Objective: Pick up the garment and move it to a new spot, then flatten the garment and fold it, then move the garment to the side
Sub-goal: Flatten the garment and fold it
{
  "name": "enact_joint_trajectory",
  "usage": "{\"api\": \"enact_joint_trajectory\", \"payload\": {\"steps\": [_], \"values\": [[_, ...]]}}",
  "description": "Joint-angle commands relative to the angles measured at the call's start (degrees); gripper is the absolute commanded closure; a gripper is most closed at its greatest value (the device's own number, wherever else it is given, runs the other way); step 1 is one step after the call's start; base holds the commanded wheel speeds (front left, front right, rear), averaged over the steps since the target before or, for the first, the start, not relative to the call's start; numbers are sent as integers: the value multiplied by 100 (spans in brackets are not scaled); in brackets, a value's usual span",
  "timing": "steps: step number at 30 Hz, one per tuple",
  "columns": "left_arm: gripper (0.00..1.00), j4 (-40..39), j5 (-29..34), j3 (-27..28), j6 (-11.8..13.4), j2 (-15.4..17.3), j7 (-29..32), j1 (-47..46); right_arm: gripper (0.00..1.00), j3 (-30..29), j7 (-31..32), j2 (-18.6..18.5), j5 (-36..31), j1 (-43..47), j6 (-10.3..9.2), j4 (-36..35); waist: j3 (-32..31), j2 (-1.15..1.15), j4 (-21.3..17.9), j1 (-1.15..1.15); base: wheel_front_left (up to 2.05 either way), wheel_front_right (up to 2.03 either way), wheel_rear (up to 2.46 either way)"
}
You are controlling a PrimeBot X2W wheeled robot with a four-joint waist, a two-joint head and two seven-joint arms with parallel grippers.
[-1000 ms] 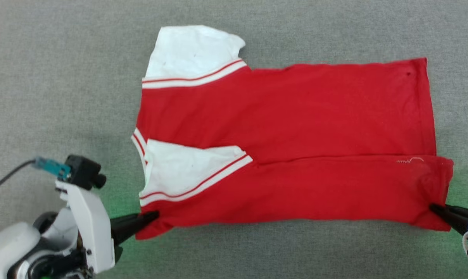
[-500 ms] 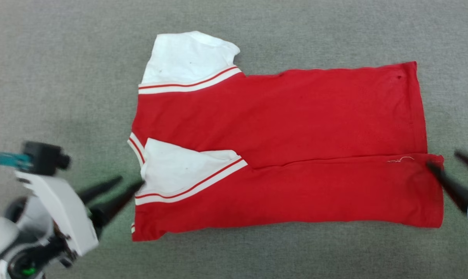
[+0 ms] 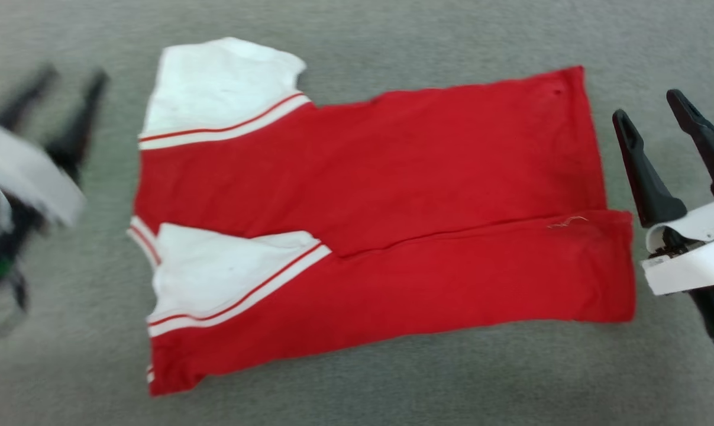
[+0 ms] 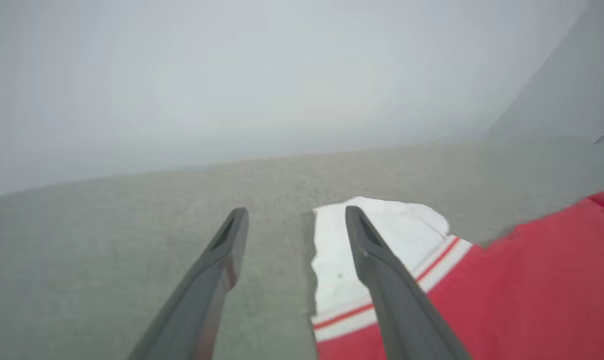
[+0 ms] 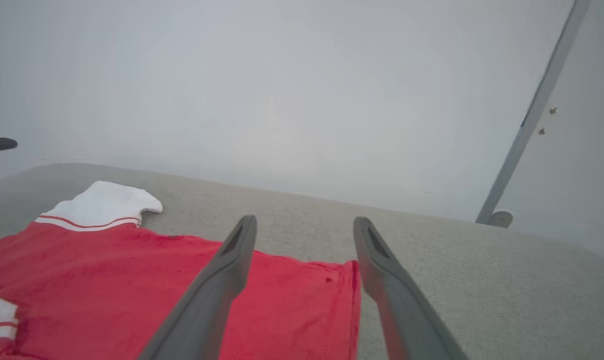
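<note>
Beside the garment [image 3: 380,177], left claw [image 3: 71,76] and right claw [image 3: 646,106] gape, pointing forward.

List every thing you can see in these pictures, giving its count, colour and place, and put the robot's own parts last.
garment: one, red with two white short sleeves and red-and-white stripe bands, lying flat across the middle of the work surface, its near long edge folded over the body.
work surface: one, grey and carpet-like, under the garment.
wall: one, pale grey, beyond the surface's far edge.
strip: one, grey, slanting up the wall at the right of the right wrist view.
left gripper: one, dark fingers, open and holding nothing, beside the garment's sleeve end.
right gripper: one, dark fingers, open and holding nothing, beside the garment's hem end.
</note>
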Motion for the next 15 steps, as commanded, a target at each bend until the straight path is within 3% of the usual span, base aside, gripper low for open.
{"api": "enact_joint_trajectory", "payload": {"steps": [1, 4, 10, 15], "values": [[0, 125, 182, -46, 31, -18, 92, -246, 0, -11, -105, 81, -61, -59, -9, 63, 229, 0, -376, 0, 0, 0, 0], [0, 559, 378, -194, -160, -225, 651, -923, 0, 33, -338, 198, -44, -82, -9, 231, 320, 0, -640, 0, 0, 0, 0], [0, 1550, 357, -575, -574, -433, 2431, -2049, 0, 150, -605, 299, 72, -81, -9, 475, 438, 0, -1061, 0, 0, 0, 0], [0, 2174, -131, -783, -586, -551, 4346, -2632, 0, 224, -704, 282, 176, -93, -9, 561, 479, 0, -1205, 0, 0, 0, 0]]}}
